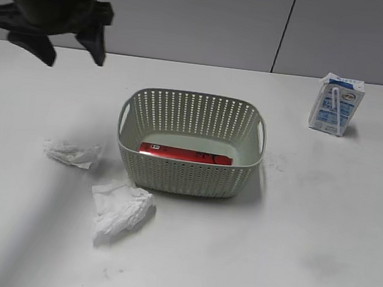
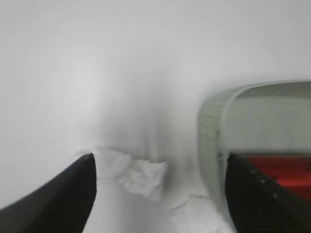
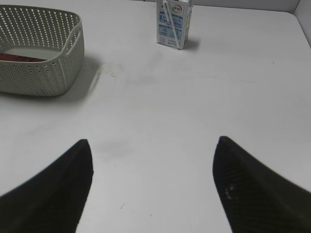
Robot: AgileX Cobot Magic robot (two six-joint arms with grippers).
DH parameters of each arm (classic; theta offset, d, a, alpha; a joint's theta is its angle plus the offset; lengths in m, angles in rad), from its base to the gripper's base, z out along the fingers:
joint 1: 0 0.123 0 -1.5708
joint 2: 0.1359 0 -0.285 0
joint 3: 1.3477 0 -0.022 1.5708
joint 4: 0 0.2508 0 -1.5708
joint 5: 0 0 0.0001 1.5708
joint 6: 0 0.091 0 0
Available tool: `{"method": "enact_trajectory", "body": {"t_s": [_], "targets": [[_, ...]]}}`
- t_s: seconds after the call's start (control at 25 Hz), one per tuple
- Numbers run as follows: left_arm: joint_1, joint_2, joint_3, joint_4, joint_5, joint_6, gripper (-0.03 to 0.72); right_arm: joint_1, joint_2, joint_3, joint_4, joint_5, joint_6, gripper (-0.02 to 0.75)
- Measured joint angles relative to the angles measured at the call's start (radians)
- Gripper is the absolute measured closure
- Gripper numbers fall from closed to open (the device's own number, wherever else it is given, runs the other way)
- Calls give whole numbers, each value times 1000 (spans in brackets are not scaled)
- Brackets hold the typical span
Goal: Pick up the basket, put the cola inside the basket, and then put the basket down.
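- Near foreground: two crumpled tissues lie on the white bench (image 1: 288, 265), the larger tissue (image 1: 120, 208) just in front of the basket's front-left corner, the smaller tissue (image 1: 71, 152) off to its left.
- Centre: the pale green perforated basket (image 1: 186, 174) rests flat on the bench. Inside it, the red cola can (image 1: 185, 154) lies on its side along the front wall; nothing else is visible in the basket.
- Far right: a white-and-blue drink carton (image 1: 336, 104) stands upright, well apart from the basket.
- Upper left: the left hand (image 1: 68, 41) hangs above the bench, clear of the basket, fingers spread and holding nothing.
- Right hand (image 3: 150, 184): seen only in its own wrist view, fingers wide apart and empty, over bare bench well to the right of the basket.
- Judged status: cola in, basket down; the task appears essentially done.
- Risks: a low sweep of the left hand could clip the basket rim and shift it, rolling the loose can; it could also drag a tissue across the bench.
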Motion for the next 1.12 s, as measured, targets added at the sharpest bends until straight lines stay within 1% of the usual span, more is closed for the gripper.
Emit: {"method": "enact_trajectory", "body": {"t_s": [0.08, 0.12, 0.24, 0.4, 0.52, 0.68, 0.76, 1.0, 1.12], "targets": [[46, -26, 0, 75, 85, 31, 66, 0, 0, 0, 0, 0, 0, 156], [66, -38, 0, 131, 127, 43, 68, 0, 0, 0, 0, 0, 0, 156], [115, -73, 1, 255, 181, 62, 80, 0, 0, 0, 0, 0, 0, 156], [166, -160, 38, 289, 185, 71, 90, 0, 0, 0, 0, 0, 0, 156], [178, -247, 106, 294, 188, 71, 93, 0, 0, 0, 1, 0, 0, 156], [181, -418, 271, 276, 189, 71, 100, 0, 0, 0, 1, 0, 0, 156], [181, -527, 387, 258, 183, 71, 101, 0, 0, 0, 1, 0, 0, 156], [181, -862, 678, 213, 101, 73, 102, 0, 0, 0, 1, 0, 0, 156], [181, -1035, 796, 205, 41, 73, 106, 0, 0, 0, 1, 0, 0, 156]]}}
